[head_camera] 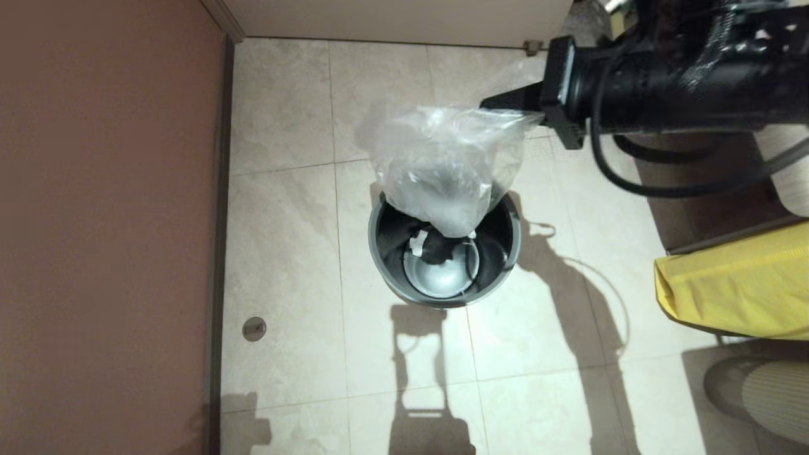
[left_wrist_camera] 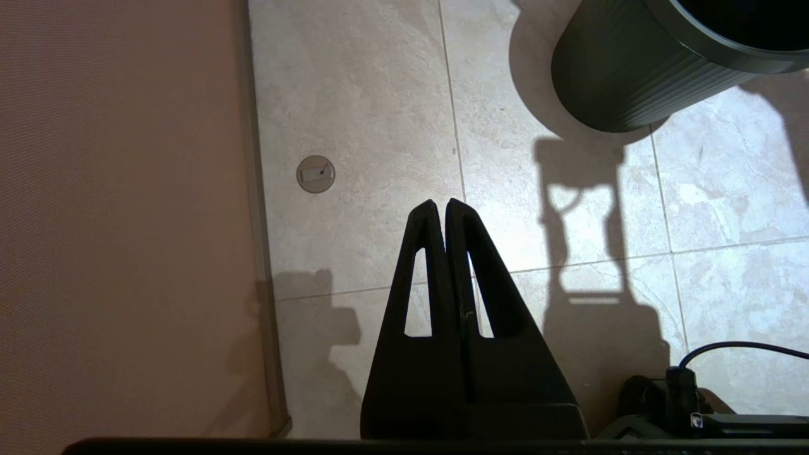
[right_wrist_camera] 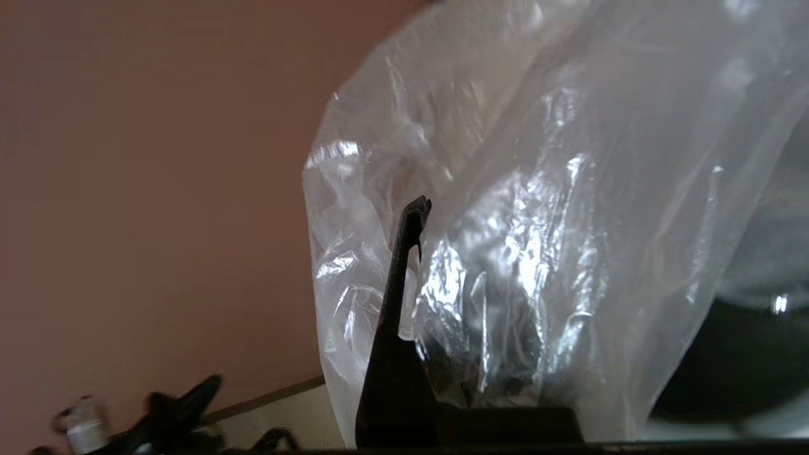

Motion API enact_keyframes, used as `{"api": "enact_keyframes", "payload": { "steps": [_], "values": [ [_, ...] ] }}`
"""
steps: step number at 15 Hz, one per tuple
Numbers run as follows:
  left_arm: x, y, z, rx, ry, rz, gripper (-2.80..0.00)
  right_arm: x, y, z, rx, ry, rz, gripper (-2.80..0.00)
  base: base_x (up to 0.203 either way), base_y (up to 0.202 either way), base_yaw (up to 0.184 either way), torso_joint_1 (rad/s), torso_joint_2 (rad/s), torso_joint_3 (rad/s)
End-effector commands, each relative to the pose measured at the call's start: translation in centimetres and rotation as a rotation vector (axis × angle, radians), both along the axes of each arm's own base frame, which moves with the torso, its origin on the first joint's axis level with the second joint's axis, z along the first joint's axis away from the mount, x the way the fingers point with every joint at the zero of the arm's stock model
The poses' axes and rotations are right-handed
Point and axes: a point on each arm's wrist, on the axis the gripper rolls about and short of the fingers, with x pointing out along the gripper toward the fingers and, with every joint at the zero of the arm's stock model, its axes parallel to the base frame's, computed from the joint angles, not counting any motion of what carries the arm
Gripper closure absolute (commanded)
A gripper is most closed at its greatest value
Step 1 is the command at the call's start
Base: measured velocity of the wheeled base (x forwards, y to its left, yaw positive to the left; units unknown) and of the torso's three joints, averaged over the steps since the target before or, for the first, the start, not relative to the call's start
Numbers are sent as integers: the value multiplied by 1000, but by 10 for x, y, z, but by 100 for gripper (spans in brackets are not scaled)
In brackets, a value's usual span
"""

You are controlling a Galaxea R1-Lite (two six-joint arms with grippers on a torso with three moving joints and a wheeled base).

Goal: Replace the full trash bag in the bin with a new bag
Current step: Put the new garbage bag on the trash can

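The bin (head_camera: 385, 253) stands upright on the tiled floor in the middle of the head view, and its ribbed side (left_wrist_camera: 619, 69) also shows in the left wrist view. Inside lie a white scrap and a dark lump (head_camera: 430, 246). Over the bin's far rim hangs the new bag (head_camera: 442, 170), crinkly and see-through, its lower end dipping into the bin's mouth. My right gripper (head_camera: 492, 102) is shut on the bag's top edge. In the right wrist view one finger (right_wrist_camera: 407, 253) shows against the bag (right_wrist_camera: 537, 189); the film hides the other. My left gripper (left_wrist_camera: 440, 203) is shut and empty, well above the floor on the near side of the bin.
A brown wall (head_camera: 107, 221) runs along the left. A round floor cap (head_camera: 254, 328) sits near it. A yellow sack (head_camera: 739, 284) lies at the right, a striped grey object (head_camera: 771, 392) below it. Cables hang from my right arm (head_camera: 682, 69).
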Motion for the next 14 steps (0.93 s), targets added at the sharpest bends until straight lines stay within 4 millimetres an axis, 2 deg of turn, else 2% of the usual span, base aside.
{"api": "enact_keyframes", "payload": {
  "steps": [1,5,11,14],
  "values": [
    [0,0,0,0,1,0,0,35,23,-31,-13,-30,39,0,0,0,0,0,0,0],
    [0,0,0,0,1,0,0,38,27,-61,-78,22,116,0,0,0,0,0,0,0],
    [0,0,0,0,1,0,0,21,15,-102,-193,109,126,0,0,0,0,0,0,0],
    [0,0,0,0,1,0,0,26,19,-122,-232,142,135,0,0,0,0,0,0,0]
  ]
}}
